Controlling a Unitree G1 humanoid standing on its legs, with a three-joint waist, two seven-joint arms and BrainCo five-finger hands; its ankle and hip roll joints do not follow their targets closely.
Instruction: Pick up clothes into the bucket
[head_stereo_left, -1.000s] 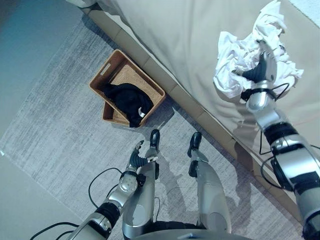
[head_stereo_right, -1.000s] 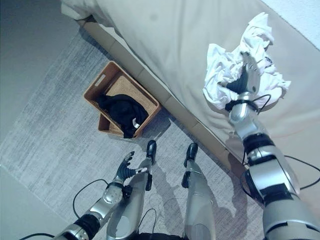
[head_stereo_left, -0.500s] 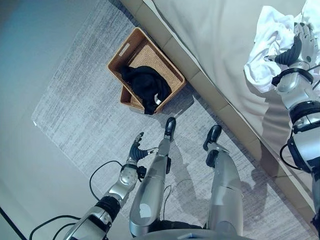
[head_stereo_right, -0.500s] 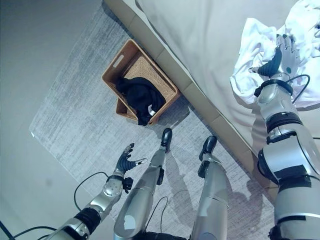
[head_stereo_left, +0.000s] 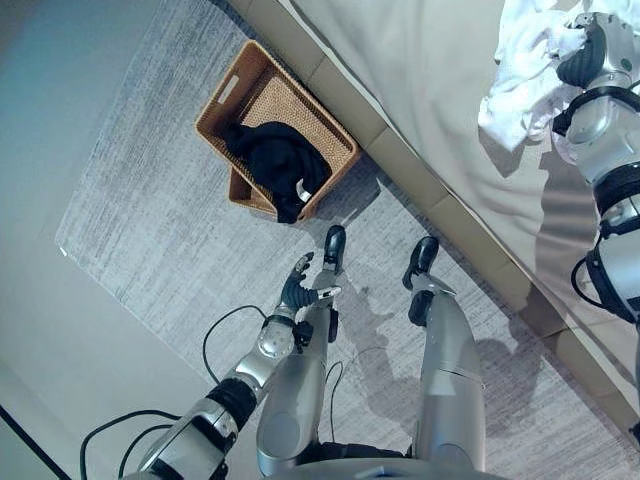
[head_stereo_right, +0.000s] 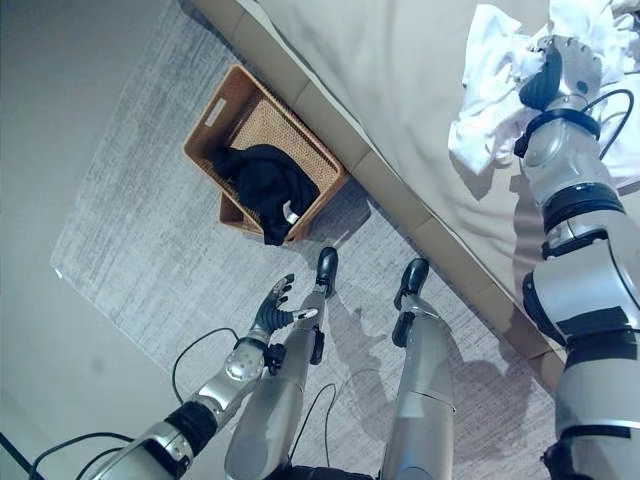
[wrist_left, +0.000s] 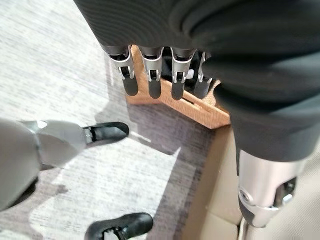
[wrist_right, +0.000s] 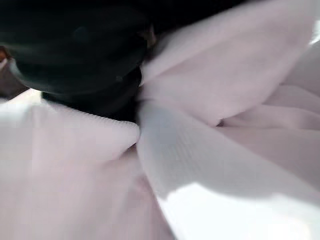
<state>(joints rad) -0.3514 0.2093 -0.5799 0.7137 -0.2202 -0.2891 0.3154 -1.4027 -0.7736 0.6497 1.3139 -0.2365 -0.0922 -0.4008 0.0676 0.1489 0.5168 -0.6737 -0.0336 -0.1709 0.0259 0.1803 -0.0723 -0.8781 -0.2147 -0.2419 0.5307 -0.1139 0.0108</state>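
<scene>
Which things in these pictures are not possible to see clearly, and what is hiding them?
- Right hand: its fingers are buried in the white clothes in the eye views, and cloth covers them in its wrist view, so the grip is unclear.
- White clothes: cut off by the top edge in the eye views.
- Basket: the black garment hides part of its inside.
- Left hand: hangs open above the rug.

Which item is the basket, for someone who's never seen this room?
Find the beige bed and follow its near edge down to the grey rug. The basket sits on the rug close to that edge: a brown woven rectangular tub with a slot handle in one end. A black garment is draped over one rim, unlike the white clothes up on the bed.
</scene>
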